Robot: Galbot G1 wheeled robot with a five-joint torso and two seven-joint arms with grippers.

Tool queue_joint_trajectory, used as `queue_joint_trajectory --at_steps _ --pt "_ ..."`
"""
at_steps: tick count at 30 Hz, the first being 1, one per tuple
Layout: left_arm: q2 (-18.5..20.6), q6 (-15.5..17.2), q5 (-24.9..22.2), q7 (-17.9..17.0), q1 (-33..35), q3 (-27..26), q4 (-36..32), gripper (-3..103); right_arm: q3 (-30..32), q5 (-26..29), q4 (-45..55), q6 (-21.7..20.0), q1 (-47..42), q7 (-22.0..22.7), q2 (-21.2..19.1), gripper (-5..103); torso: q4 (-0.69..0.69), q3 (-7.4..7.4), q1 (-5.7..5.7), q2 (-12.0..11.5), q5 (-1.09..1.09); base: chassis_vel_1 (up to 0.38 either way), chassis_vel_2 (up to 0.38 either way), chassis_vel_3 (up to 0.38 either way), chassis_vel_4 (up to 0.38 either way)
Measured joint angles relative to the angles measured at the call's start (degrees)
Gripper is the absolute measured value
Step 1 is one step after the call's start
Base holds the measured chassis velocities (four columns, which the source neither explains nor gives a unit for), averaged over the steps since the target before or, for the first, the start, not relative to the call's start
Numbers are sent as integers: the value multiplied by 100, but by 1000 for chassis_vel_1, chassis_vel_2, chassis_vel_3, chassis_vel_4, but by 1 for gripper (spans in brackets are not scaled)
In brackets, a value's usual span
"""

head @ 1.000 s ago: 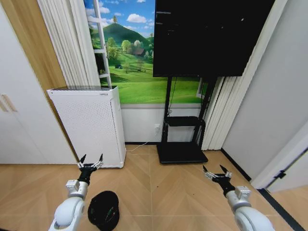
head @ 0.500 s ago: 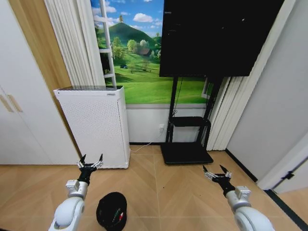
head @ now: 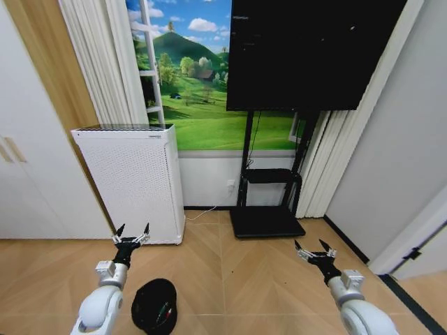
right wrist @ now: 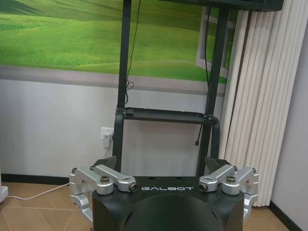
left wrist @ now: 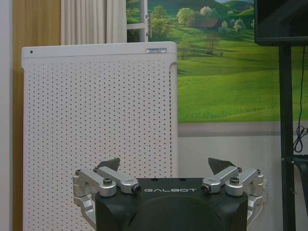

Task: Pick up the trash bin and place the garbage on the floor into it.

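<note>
Trash bin [head: 154, 306] first: we see the small black mesh basket standing upright on the floor [head: 237, 279], mouth up, at the bottom of our head view, with what look like a few small coloured items already inside, too small to identify. It sits just below and slightly right of our left gripper [head: 131, 237], closer to our body than the fingertips, so we judge the left arm to be the nearer one by far; reaching it would mean coming back and down toward the rim, not forward. Our right gripper [head: 315, 248] hovers well apart from the bin, on the far side of the parquet. Both grippers are spread wide and hold nothing.

Around us, going by size: the dark screen [head: 307, 52] on its black stand [head: 264, 202] ahead, the landscape mural [head: 199, 77] behind it, and the tall white perforated appliance [head: 133, 181] standing directly beyond the left gripper. Nothing lies between that gripper and the bin, though the appliance limits any forward swing.
</note>
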Motion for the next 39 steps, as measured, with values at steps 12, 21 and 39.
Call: queue_joint_trajectory --at_steps 12,21,39 --pt "-1 0 0 8 0 2 0 100 2 0 -1 0 0 1 -2 100 -1 -3 -2 -6 0 -169 -185 170 161" --pt "0 -1 0 5 0 -2 0 100 0 0 0 0 0 0 0 100 0 -4 -3 -8 -1 63 21 -52 -14" --pt "0 0 0 1 0 0 0 100 0 0 1 0 0 0 0 100 0 -8 -6 -11 1 168 -174 -176 185"
